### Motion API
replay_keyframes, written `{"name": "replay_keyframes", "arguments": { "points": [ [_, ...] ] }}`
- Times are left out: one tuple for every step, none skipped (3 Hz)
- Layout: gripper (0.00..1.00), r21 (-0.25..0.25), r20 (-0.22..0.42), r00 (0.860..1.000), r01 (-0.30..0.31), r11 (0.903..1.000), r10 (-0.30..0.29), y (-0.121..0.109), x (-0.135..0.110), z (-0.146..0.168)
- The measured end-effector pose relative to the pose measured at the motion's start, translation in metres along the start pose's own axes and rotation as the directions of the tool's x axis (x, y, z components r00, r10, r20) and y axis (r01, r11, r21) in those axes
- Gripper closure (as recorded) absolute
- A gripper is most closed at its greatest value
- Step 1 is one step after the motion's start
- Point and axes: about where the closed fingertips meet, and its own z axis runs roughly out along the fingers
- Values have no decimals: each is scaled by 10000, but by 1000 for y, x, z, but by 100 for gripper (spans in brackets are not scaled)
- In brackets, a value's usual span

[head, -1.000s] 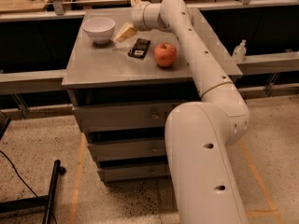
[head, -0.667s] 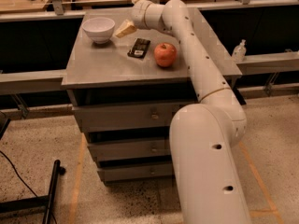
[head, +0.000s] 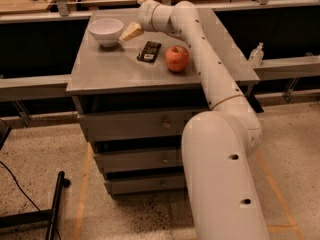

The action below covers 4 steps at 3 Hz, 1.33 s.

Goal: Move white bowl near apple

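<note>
A grey tabletop (head: pixel 110 71) caps a drawer cabinet (head: pixel 145 149) on a speckled floor. The jaws hang over the back left part, just beside the bowl's (head: pixel 106 31) right rim; they are wide open. The bowl stands near the left and rear edges. A black packet (head: pixel 149 51) lies between it and the apple (head: pixel 177 58), which is just beside the arm (head: pixel 202 59). Bare tabletop runs along the front edge.
</note>
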Motion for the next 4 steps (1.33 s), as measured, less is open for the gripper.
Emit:
{"name": "replay_keyframes", "arguments": {
  "points": [
    [0,442,261,9980,569,9974,-581,-8,-1,-3],
    [0,783,365,9900,1332,9880,-1364,-14,-4,-6],
    [0,784,384,9873,1506,9855,-1539,-13,-5,-5],
    [0,560,358,9835,1751,9830,-1772,-11,-4,-5]
  ]
}}
